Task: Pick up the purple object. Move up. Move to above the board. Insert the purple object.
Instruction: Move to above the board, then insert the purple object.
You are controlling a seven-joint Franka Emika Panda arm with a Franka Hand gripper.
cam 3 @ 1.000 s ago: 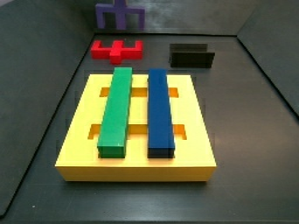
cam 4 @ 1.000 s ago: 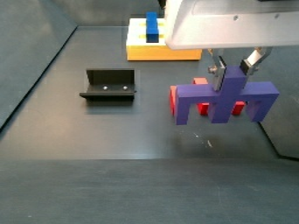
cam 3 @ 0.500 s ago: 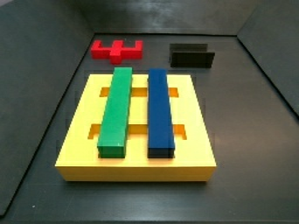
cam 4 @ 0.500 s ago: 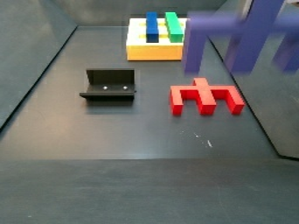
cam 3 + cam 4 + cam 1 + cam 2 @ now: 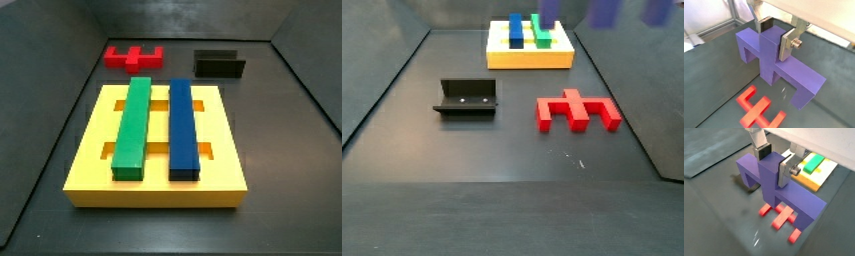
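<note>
Purple object [image 5: 774,60] hangs clamped by its central post in my pincer [image 5: 774,37]; the board [image 5: 814,175] lies ahead, where misaligned legs could jam.

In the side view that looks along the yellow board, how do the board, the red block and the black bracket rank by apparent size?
1. The board, nearest the camera.
2. The red block.
3. The fixture, close to the red block's size.
The gripper holds the purple object, outside this view.

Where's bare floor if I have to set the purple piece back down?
Bare floor lies in front of the fixture and red block. It's also bare beside the board. The tool holds the purple object aloft.
</note>
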